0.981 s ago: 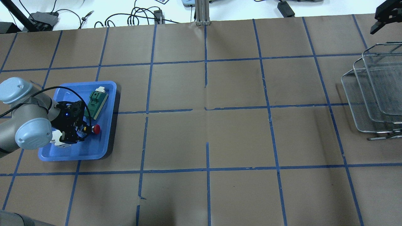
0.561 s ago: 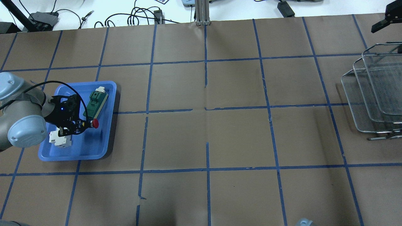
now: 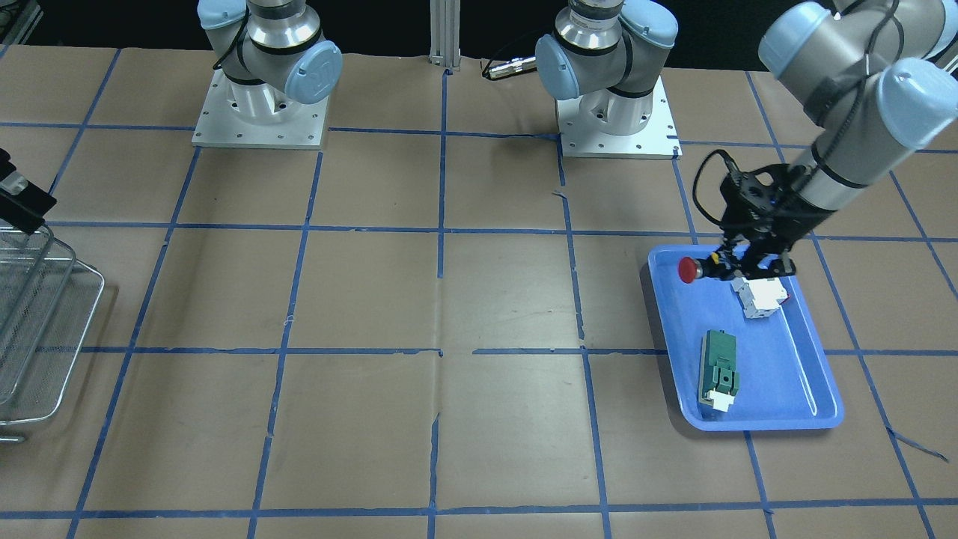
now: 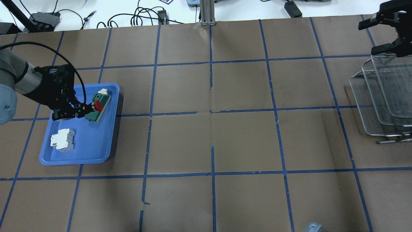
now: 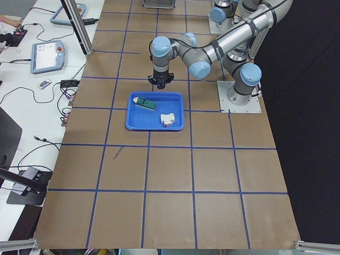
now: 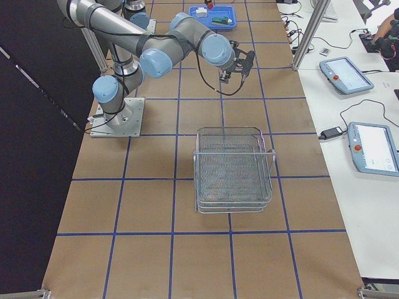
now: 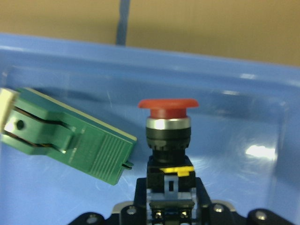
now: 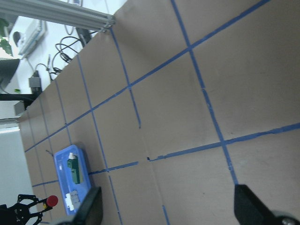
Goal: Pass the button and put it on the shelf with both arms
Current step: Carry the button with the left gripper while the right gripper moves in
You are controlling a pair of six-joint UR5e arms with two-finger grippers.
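Pick-up stage: judged done. The button (image 4: 97,105) is clamped by its black rear body in the left gripper (image 4: 83,109), red cap pointing outward, away from the wrist. In the left wrist view the jaws are seen closed snugly on either side of the yellow-marked back end.

Position of the button: over the blue tray (image 4: 77,161), apparently lifted off the tray floor. From overhead the cap overlaps the green module (image 3: 718,363), but in the wrist view the module is seen lying below and to one side, not touching. The white breaker block (image 3: 762,296) is left in the tray, apart from the button.

Right gripper (image 4: 375,37): held wide apart, nothing between the fingers. It is positioned at the far side of the tabletop (image 4: 212,138), near the upper rim of the shelf (image 4: 386,96), well apart from the left gripper. In its wrist view the tray and button are seen only as small, distant objects.

Remaining, as judged:
- carry of the button toward the middle of the tabletop
- approach of the right arm to a meeting point
- hand-over, not yet begun
- placement in a tray of the shelf; no button is seen there.

Progress is estimated as early: roughly the first of four steps completed.
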